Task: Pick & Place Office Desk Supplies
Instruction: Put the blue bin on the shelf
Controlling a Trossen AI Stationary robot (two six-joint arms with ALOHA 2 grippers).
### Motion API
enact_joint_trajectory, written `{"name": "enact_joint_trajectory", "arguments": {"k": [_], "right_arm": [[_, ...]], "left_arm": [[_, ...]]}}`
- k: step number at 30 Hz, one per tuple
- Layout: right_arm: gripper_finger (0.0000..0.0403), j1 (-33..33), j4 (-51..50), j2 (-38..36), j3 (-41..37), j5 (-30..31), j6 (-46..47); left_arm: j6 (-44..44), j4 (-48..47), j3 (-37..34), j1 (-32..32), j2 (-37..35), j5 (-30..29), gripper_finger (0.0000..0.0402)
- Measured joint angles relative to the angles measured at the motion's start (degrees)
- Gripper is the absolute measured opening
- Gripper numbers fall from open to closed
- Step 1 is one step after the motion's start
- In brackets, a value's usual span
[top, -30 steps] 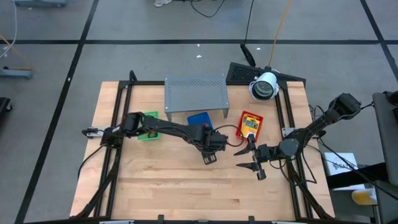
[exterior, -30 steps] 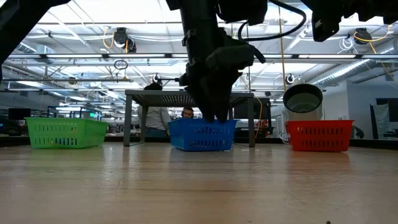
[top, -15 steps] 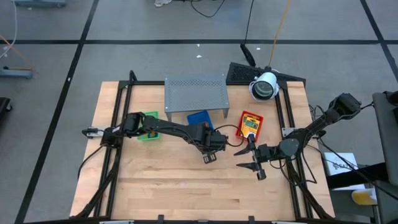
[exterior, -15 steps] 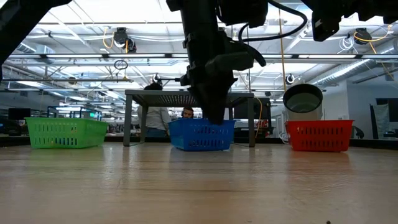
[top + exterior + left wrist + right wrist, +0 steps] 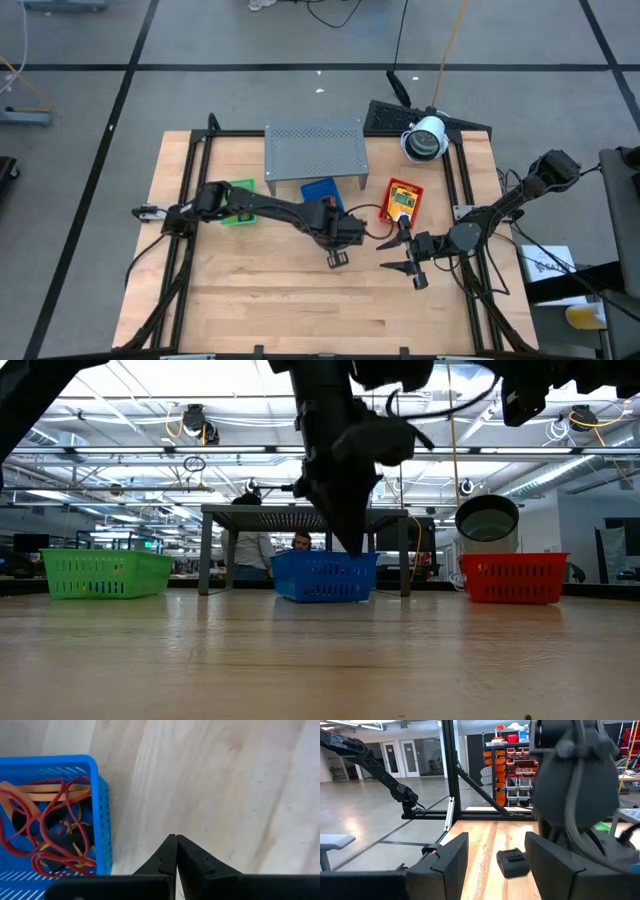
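Bare wood table (image 5: 270,300) open across whole near half; trays and shelf (image 5: 314,152) crowd far edge.
Left gripper (image 5: 337,259) mid-table, just off blue tray's (image 5: 102,815) near wall, over bare wood; fingers (image 5: 167,852) pressed together, nothing between them.
Left arm stretched low from left edge past green tray (image 5: 236,213).
Rubber bands (image 5: 45,827) tangled inside blue tray.
Yellow packet (image 5: 404,203) in red tray (image 5: 392,187).
Right gripper (image 5: 404,255) near table's right side, beside red tray, fingers (image 5: 451,857) spread wide, empty.
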Motion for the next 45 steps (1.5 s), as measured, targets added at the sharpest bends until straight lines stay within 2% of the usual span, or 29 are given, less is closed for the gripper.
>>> {"name": "enact_joint_trajectory", "arguments": {"k": [10,15,18,21,29,33,39,45], "right_arm": [[0.0185,0.0,-0.4,0.0,0.0,0.0,-0.2],[0.0185,0.0,-0.5,0.0,0.0,0.0,-0.2],[0.0185,0.0,-0.6,0.0,0.0,0.0,-0.2],[0.0185,0.0,-0.9,0.0,0.0,0.0,-0.2],[0.0185,0.0,-2.6,0.0,0.0,0.0,-1.1],[0.0185,0.0,-3.1,0.0,0.0,0.0,-1.9],[0.0185,0.0,-3.1,0.0,0.0,0.0,-1.9],[0.0185,0.0,-3.0,0.0,0.0,0.0,-1.6]], "left_arm": [[0.6,-0.2,0.1,0.1,-6.3,0.1,0.0021],[6.2,-0.3,0.1,1.8,-6.6,-2.7,0.0022],[9.2,-0.2,0.1,3.0,-6.3,-1.2,0.003],[9.2,-0.7,0.1,3.8,-6.0,-0.9,0.006],[9.4,-0.2,0.1,4.5,-6.0,-2.9,0.0186],[8.0,0.3,-0.5,4.4,-5.7,-2.9,0.0233],[6.6,3.2,-5.6,4.5,-5.6,-2.9,0.027],[6.3,7.0,-12.6,4.4,-5.6,-2.8,0.0279]]}}
